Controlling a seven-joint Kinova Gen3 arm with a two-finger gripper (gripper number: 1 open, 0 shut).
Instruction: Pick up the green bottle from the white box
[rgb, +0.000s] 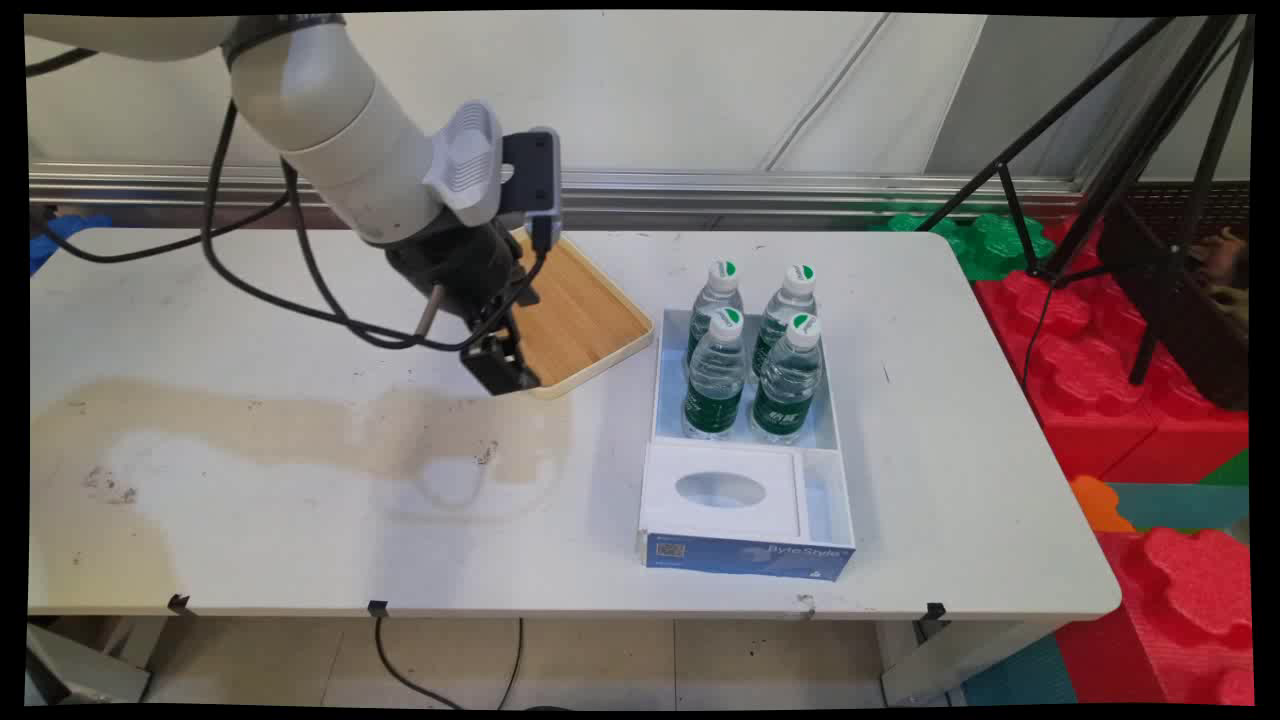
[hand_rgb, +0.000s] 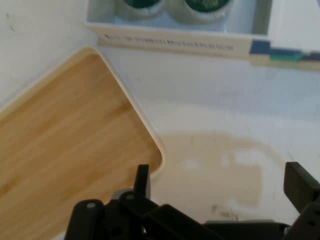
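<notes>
Gripper (hand_rgb: 220, 192) hovers empty with fingers spread wide, over the near corner of the wooden tray (rgb: 585, 320). Four water bottles (rgb: 752, 360) stand in the white box (rgb: 830, 480) to the right. Any descent should keep both fingers clear of the tray's raised rim.

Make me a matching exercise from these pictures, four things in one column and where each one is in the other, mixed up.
Things:
1. water bottles
2. wooden tray
3. arm's shadow
4. gripper

Places:
A. spread over the table's left half
B. open, low beside the tray's near corner
C. standing in the white box's far compartment
D. flat on the table, left of the box

Pairs: 1-C, 2-D, 3-A, 4-B
</notes>
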